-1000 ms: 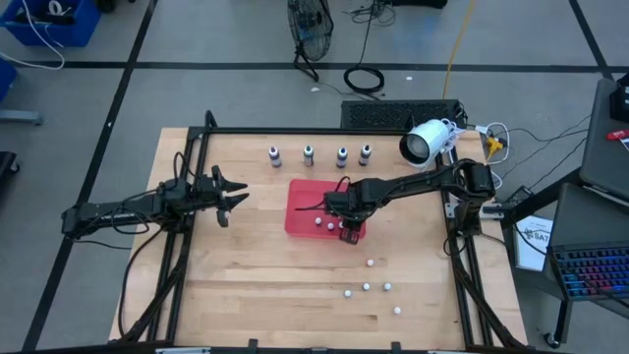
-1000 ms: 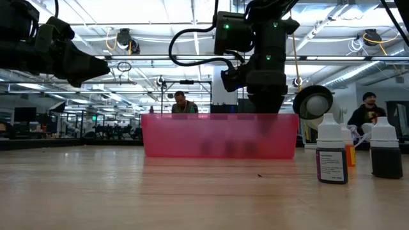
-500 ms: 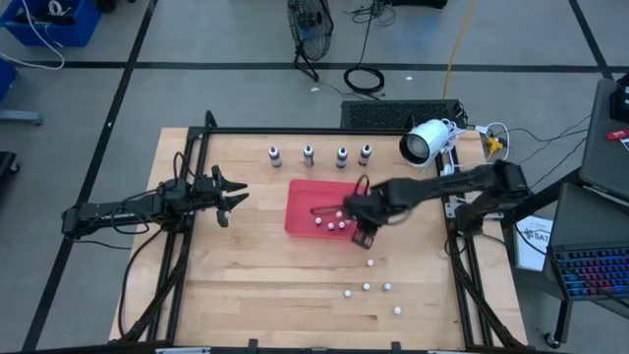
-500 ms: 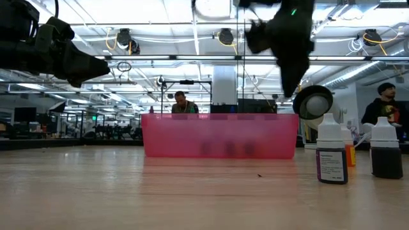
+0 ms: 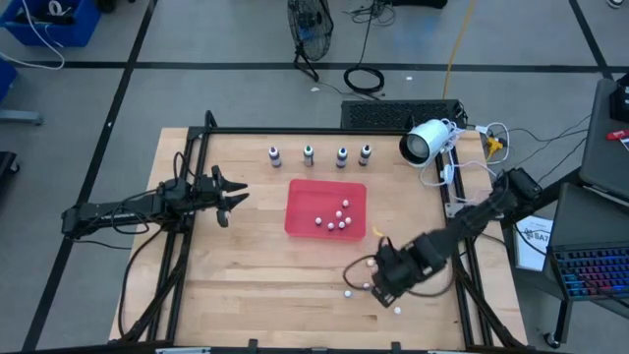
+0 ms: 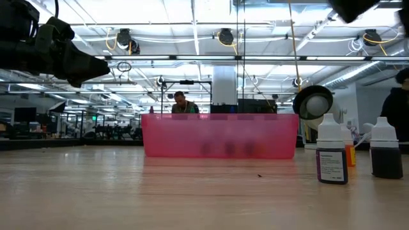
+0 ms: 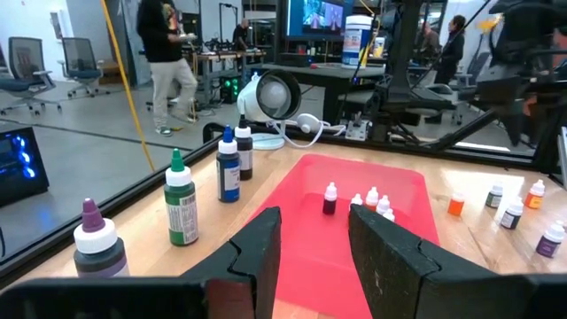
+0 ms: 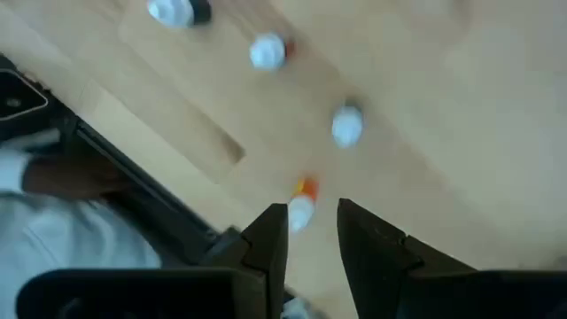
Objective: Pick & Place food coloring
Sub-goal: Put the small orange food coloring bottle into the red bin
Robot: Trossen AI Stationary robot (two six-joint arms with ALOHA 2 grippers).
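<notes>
Food coloring bottles (image 5: 319, 153) stand upright in a row of four along the far edge of the worktop (image 5: 246, 265), behind the red tray (image 5: 300, 202), which holds several small white-capped bottles (image 5: 337, 218). More of these lie scattered on the near right of the worktop. The right claw (image 5: 378, 283) hangs over them, fingers slightly apart, holding nothing. The left claw (image 5: 236, 197) waits open and empty at the left, well apart from the tray.

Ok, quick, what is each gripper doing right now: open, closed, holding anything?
Left gripper: open, empty, waiting at the table's left edge.
Right gripper: open, empty, above a small orange-and-white bottle near the table's front right.
</notes>
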